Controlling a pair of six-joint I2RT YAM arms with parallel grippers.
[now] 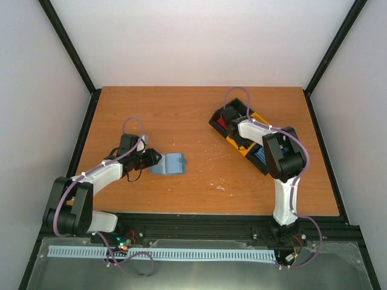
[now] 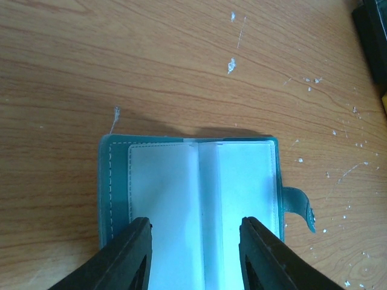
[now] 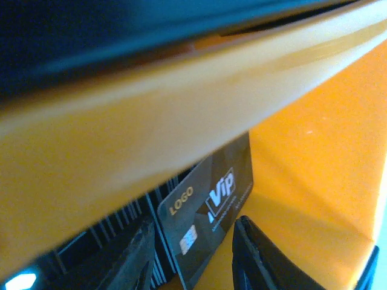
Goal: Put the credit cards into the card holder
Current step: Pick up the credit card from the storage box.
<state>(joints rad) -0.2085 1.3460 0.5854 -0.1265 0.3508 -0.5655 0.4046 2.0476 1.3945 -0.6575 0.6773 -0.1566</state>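
Note:
The card holder point(image 1: 171, 164) lies open on the table, blue-grey, its clear inner pockets up point(image 2: 199, 193) and its snap tab point(image 2: 300, 207) to the right. My left gripper point(image 1: 149, 161) is open, its fingertips point(image 2: 138, 234) straddling the holder's middle fold just above the pockets point(image 2: 196, 228). My right gripper point(image 1: 233, 122) reaches down into the black-and-yellow tray point(image 1: 261, 121). It is open point(image 3: 192, 241), with a dark grey "VIP" credit card point(image 3: 208, 208) standing between its fingers on a stack of cards. Red cards point(image 1: 222, 124) lie in the tray's far compartment.
Blue cards point(image 1: 257, 154) fill the tray's near compartment. The tray's yellow wall point(image 3: 181, 103) looms close over the right wrist camera. White specks dot the wooden table point(image 1: 199, 121). Black frame posts stand at the table's corners.

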